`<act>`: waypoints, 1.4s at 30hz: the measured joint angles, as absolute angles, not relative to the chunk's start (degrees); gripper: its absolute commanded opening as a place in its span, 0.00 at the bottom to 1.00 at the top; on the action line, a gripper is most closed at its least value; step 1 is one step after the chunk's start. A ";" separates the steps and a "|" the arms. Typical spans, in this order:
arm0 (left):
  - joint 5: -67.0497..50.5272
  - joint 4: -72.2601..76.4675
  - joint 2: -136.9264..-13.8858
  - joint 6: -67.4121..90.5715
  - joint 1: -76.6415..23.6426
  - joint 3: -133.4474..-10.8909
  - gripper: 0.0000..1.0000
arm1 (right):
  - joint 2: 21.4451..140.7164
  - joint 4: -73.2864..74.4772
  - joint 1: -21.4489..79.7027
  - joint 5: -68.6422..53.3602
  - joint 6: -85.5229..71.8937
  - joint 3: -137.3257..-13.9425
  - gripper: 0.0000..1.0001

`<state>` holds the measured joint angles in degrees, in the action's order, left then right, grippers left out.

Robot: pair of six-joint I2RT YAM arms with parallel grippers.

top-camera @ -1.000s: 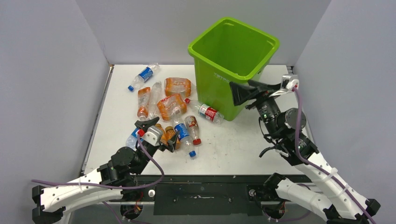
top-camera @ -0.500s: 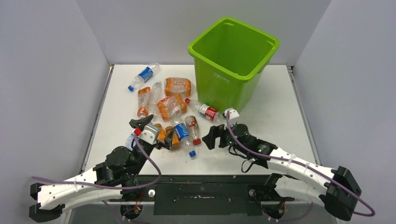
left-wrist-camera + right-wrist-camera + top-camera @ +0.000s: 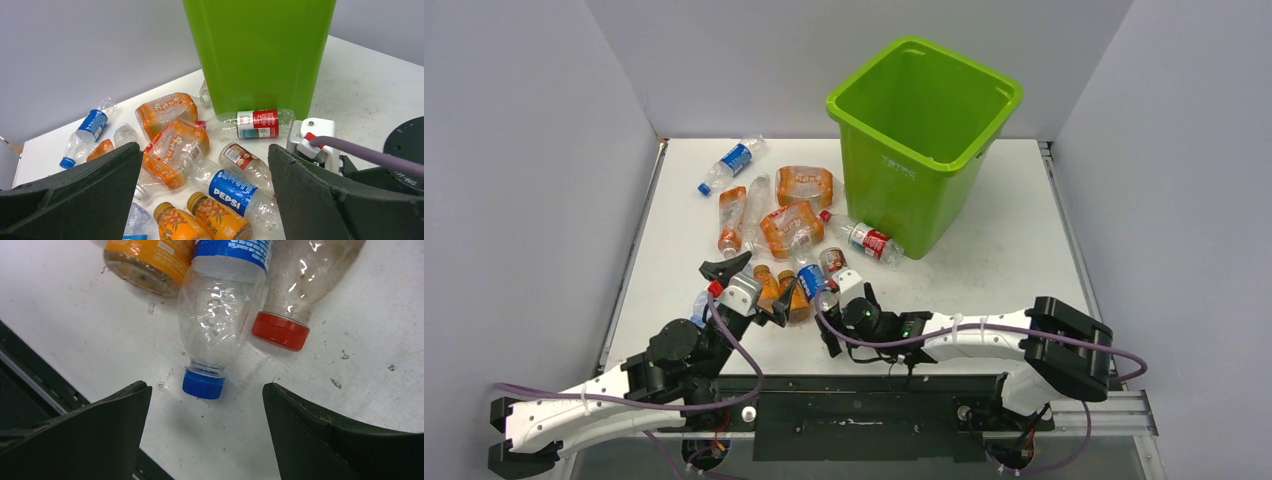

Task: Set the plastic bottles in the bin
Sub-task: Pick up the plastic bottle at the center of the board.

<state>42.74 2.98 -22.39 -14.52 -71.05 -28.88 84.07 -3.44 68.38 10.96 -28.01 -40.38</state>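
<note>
The lime-green bin (image 3: pixel 924 130) stands at the back centre, its wall filling the top of the left wrist view (image 3: pixel 260 50). Several plastic bottles lie left of it. A Pepsi bottle (image 3: pixel 816 285) (image 3: pixel 235 192) with a blue cap (image 3: pixel 202 385) lies next to a red-capped bottle (image 3: pixel 300 285). My right gripper (image 3: pixel 840 314) (image 3: pixel 206 395) is open low over the table, the blue cap just ahead of its gap. My left gripper (image 3: pixel 759 288) (image 3: pixel 202 150) hangs open above the near bottles, holding nothing. A red-labelled bottle (image 3: pixel 864 240) rests against the bin.
Two large orange-labelled bottles (image 3: pixel 804 185) (image 3: pixel 789 228) and a blue-labelled bottle (image 3: pixel 732 162) lie further back left. Small orange bottles (image 3: pixel 220 220) sit under the left gripper. My right arm (image 3: pixel 984 335) stretches low along the black front rail (image 3: pixel 874 385). Grey walls enclose three sides.
My right arm has swung from beside the bin down and left to the near bottles, its jaws now at the blue cap. The left gripper has shifted slightly left.
</note>
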 measured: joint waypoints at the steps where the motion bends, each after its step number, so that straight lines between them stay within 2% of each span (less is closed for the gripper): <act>1: 42.50 2.85 -22.44 -14.37 -71.05 -28.88 0.96 | 84.99 -3.62 68.36 11.75 -28.12 -40.62 0.81; 8: 41.04 1.63 -22.72 -14.13 -71.05 -28.88 0.96 | 91.59 -3.86 68.23 14.96 -27.88 -44.23 0.69; 20: 40.14 1.34 -22.39 -14.17 -71.05 -28.88 0.96 | 96.16 -3.86 68.18 14.46 -28.47 -46.94 0.17; 23: 40.03 1.32 -22.39 -14.17 -71.05 -28.88 0.96 | 94.87 -3.42 68.18 13.76 -29.04 -46.39 0.07; 35: 38.54 1.52 -21.98 -14.20 -71.05 -28.84 0.96 | 67.40 16.12 68.25 12.40 -30.33 -44.73 0.05; 42: 28.14 -1.28 -23.11 -18.85 -71.79 -31.27 0.96 | 60.05 37.28 68.25 11.27 -29.50 -57.45 0.05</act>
